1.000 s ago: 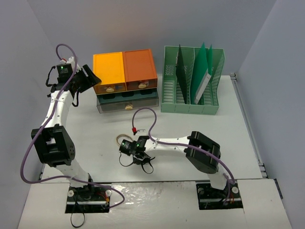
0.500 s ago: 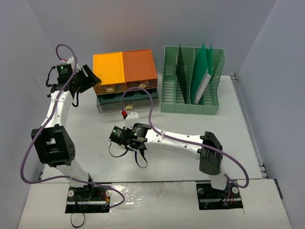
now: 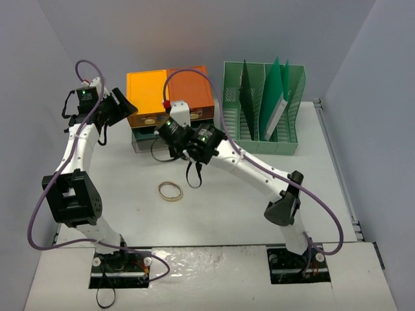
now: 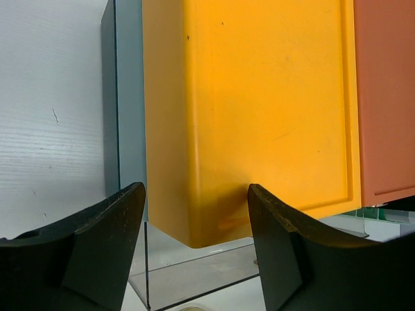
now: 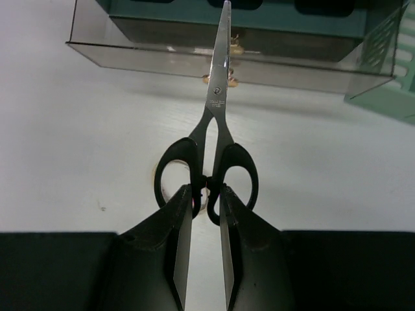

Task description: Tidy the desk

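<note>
The off-white worktop (image 3: 220, 201) spreads out from under the drawer unit (image 3: 170, 97), which stands at the worktop's far edge, and runs from there toward the arm bases. The unit has a yellow box and an orange box side by side on top, with a smoky see-through drawer below them. Just to the right of the drawer unit stands a green file rack (image 3: 259, 139) with dark green sheets upright in its slots. On the bare worktop in front of the drawer unit, a little apart from it, lies a tan ring (image 3: 170, 190).

The right claw (image 5: 206, 194) is in front of the drawer unit, over the worktop. Its fingers are drawn close together and pinch a pair of black-handled scissors (image 5: 217, 110) at the spot where the two handle loops meet. The blades are shut, and in the wrist view their tip points toward the front of the see-through drawer.

The left claw (image 4: 194, 207) is at the left end of the drawer unit, by the yellow box. Its fingers stand well apart with nothing between them, and the yellow box's corner shows in the gap beyond them.
</note>
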You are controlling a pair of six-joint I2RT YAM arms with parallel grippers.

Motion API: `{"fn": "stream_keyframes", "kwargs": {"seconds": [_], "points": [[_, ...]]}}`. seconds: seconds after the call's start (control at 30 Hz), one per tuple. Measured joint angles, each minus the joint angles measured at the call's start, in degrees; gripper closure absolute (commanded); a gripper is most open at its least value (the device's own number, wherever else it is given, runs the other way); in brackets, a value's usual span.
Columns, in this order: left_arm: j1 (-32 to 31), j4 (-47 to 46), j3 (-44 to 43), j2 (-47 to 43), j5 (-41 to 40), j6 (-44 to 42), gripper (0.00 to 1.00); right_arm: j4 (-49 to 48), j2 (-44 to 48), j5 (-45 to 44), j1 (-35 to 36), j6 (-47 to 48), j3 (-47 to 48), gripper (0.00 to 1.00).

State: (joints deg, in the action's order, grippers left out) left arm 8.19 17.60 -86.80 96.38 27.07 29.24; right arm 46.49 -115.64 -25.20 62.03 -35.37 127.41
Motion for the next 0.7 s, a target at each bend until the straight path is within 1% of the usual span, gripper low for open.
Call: {"fn": "stream_keyframes", "kwargs": {"seconds": [0.13,0.23,0.37,0.57,0.7], "points": [[0.0,0.0,0.0,0.0,0.1,0.1,0.40,-0.7,-3.1,4.7,-6.1,8.9,6.5,1.00],[0.0,0.0,0.0,0.0,0.1,0.1,0.40,-1.1,-6.1,10.1,-10.6,15.1,11.2,1.00],[0.1,0.0,0.0,0.0,0.2,0.3,0.40,-1.9,-8.7,16.4,-14.7,22.6,12.6,1.00],[0.1,0.0,0.1,0.0,0.2,0.4,0.40,-2.8,-12.4,22.5,-15.5,30.7,11.8,1.00],[0.1,0.0,0.1,0.0,0.2,0.3,0.40,-4.1,-12.7,23.0,-15.1,35.0,8.8,1.00]]}}
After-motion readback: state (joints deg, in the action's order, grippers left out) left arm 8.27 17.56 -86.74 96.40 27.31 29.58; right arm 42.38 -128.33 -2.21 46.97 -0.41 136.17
